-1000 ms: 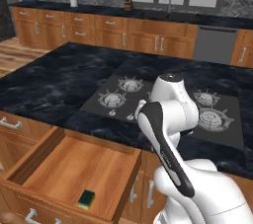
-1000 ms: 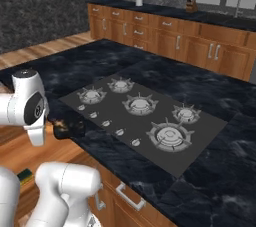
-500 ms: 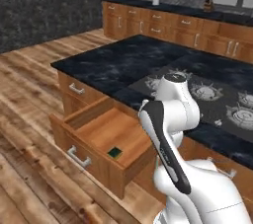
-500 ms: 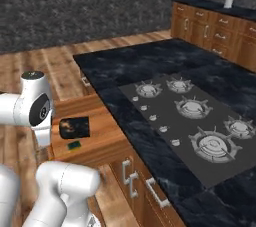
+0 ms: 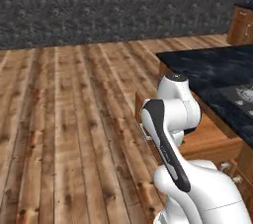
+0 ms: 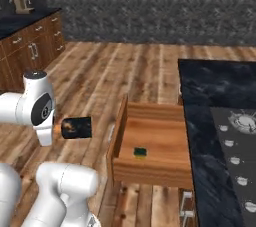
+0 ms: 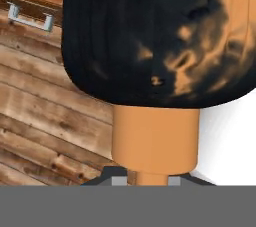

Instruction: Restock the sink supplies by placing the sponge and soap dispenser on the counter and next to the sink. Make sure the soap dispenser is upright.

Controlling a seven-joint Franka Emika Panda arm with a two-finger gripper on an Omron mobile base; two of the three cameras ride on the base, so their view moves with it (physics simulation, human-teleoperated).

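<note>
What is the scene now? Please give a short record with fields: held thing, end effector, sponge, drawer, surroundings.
held thing: soap dispenser, dark bottle lying sideways in the air beside the drawer; its orange pump neck sits at the fingertips in the hand view
end effector: shut on the soap dispenser, at its pump end
sponge: green top up, lying on the floor of the open drawer
drawer: wooden, pulled out from under the black-topped island
surroundings: wood plank floor, dark stone wall

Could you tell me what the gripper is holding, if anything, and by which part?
The gripper holds the soap dispenser by its orange pump neck.
</note>
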